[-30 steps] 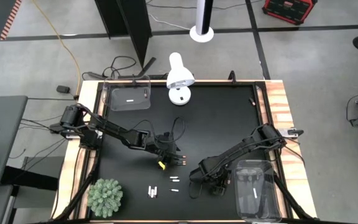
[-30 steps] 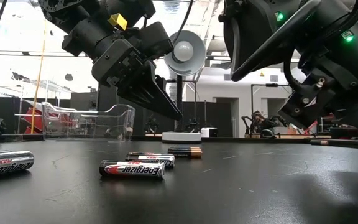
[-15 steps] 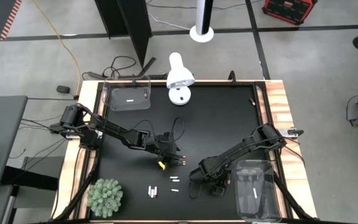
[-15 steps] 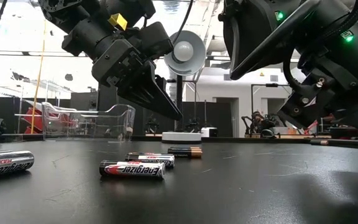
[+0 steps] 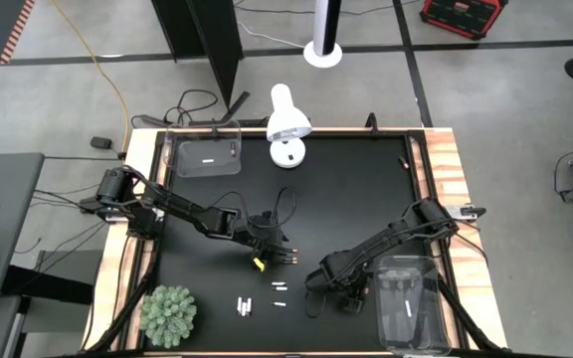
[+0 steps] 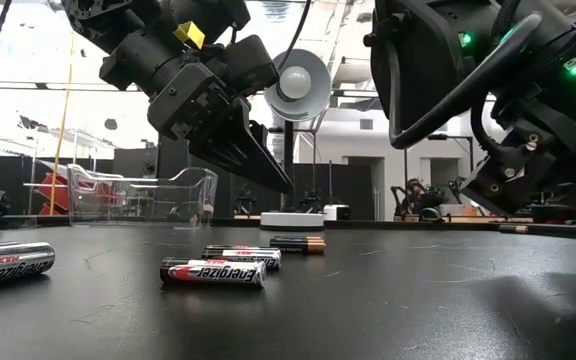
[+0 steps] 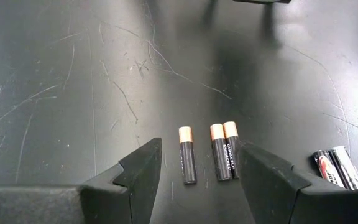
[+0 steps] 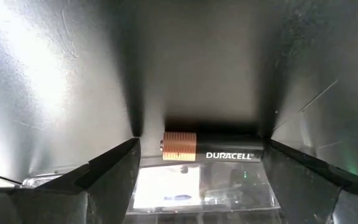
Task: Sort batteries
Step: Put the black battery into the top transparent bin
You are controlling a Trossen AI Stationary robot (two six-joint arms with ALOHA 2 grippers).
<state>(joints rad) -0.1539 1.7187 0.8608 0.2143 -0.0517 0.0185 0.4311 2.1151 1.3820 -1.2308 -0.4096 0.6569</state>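
Black table (image 5: 356, 189) with batteries scattered near its front.
Left tool (image 7: 194, 180) hangs with fingers apart over three copper-tipped batteries (image 7: 211, 155); right tool (image 8: 197, 180) is open around a Duracell battery (image 8: 213, 154) lying crosswise, beside the clear bin (image 5: 411, 303) at the table's right front.

Overhead down, table-level across (sharing batteries (image 6: 213, 272)), wrists close
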